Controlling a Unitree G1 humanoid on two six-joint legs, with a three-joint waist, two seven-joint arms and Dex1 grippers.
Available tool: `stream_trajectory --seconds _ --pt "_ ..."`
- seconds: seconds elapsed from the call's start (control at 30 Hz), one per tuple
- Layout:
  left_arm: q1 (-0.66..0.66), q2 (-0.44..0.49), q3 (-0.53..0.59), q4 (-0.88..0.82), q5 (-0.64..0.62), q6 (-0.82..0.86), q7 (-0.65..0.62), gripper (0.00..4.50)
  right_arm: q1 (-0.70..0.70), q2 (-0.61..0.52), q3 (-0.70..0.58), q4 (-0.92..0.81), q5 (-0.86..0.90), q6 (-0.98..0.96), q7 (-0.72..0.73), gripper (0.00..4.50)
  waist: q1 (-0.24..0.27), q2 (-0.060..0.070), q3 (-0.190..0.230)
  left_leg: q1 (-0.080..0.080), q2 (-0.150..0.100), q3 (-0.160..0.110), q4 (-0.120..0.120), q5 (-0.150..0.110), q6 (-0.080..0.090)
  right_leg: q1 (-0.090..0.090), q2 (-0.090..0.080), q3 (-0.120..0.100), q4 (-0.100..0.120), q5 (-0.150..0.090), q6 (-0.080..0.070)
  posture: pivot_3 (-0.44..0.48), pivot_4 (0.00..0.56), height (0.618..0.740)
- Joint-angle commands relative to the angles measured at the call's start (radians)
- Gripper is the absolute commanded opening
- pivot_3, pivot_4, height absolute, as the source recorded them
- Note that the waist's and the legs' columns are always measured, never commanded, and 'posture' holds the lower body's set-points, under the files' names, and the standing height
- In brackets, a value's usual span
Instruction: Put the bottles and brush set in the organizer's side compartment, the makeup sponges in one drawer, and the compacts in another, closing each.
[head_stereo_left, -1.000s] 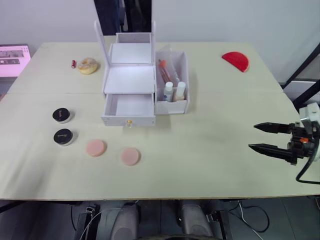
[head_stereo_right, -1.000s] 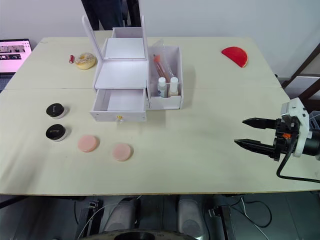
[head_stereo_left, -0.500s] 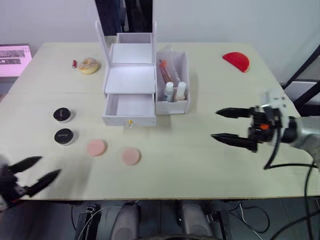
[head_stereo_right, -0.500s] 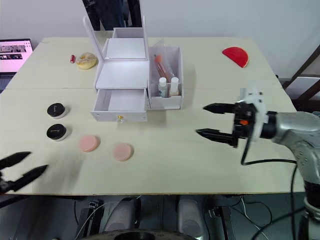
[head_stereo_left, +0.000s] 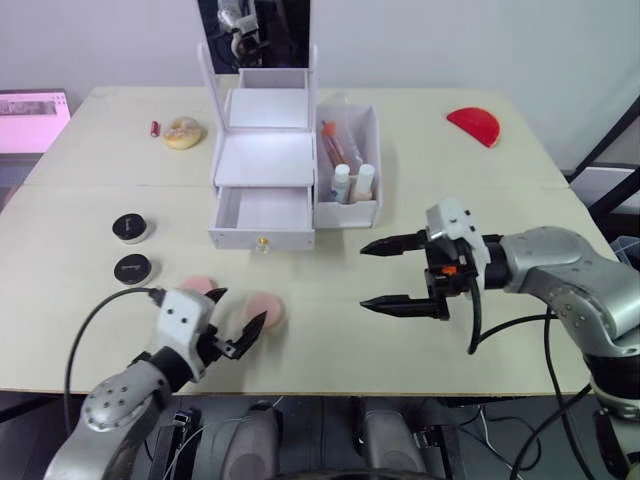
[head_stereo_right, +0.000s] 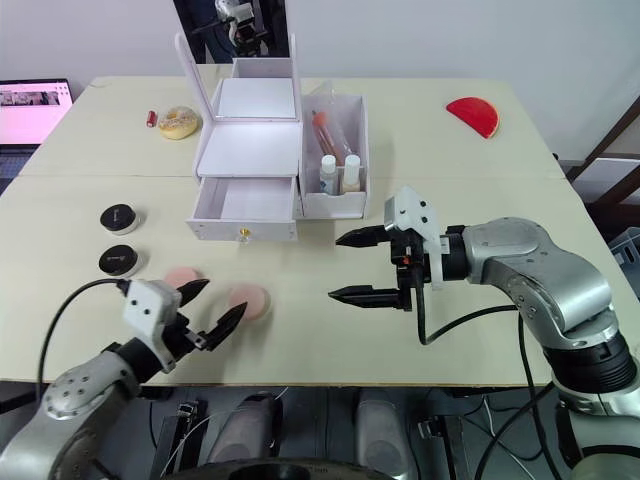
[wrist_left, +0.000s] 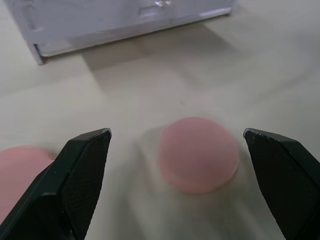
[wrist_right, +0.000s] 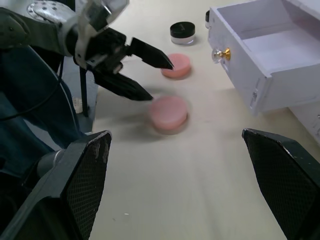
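Now both arms are over the table, where a second ago the right gripper (head_stereo_left: 400, 275) sat at the far right edge. It has swung in toward the centre, fingers wide apart and empty. The left gripper (head_stereo_left: 228, 321) has come up from the near-left edge and sits just beside the nearer makeup sponge (head_stereo_left: 265, 310), jaws spread, nothing between them. Judgement: the sponge step is starting; no pick made yet.

The nearer sponge is a flat pink puck lying on the table (head_stereo_left: 420, 180), in front of the open drawer (head_stereo_left: 262, 214) of the white organizer (head_stereo_left: 262, 160). The second sponge (head_stereo_right: 181, 276) lies just to its left. Two compacts (head_stereo_left: 131, 248), black-lidded, stand further left. Bottles (head_stereo_left: 351, 183) and brush set (head_stereo_left: 332, 142) already stand in the side compartment.
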Motion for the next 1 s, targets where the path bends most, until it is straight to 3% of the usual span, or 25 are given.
stream_trajectory --seconds 0.03,0.23,0.47,1.0 --pt "-0.039 -0.002 -0.071 0.04 0.076 -0.005 0.044 4.47 -0.021 0.005 -0.016 -0.026 0.012 -0.002 -0.003 4.5 0.0 0.0 0.0 0.0 0.0 0.0 0.0 0.0 0.0 0.0 0.0 0.0 0.0 0.0 0.0 0.0 0.15 0.739" --pt "-0.059 -0.004 -0.134 0.104 0.094 0.026 0.046 4.47 -0.02 0.003 -0.019 -0.038 0.015 0.009 -0.015 4.5 0.0 0.001 -0.001 -0.001 0.0 0.0 0.001 0.0 0.0 0.0 0.0 0.0 0.0 0.0 0.0 0.0 0.15 0.739" --pt "-0.068 -0.028 -0.118 0.108 0.014 0.065 0.012 4.47 -0.021 0.005 -0.025 -0.045 0.019 0.026 -0.037 4.5 -0.001 0.004 -0.002 0.0 0.0 0.0 0.002 -0.001 0.001 0.0 0.0 0.0 0.001 0.0 0.0 0.0 0.15 0.739" --pt "-0.126 -0.037 -0.093 0.187 0.003 0.031 0.0 4.47 -0.017 0.012 -0.022 -0.057 0.017 0.031 -0.064 4.5 0.002 0.005 -0.003 -0.001 0.0 0.0 0.004 -0.001 0.001 0.0 0.0 0.0 0.001 0.0 0.0 0.0 0.15 0.739"
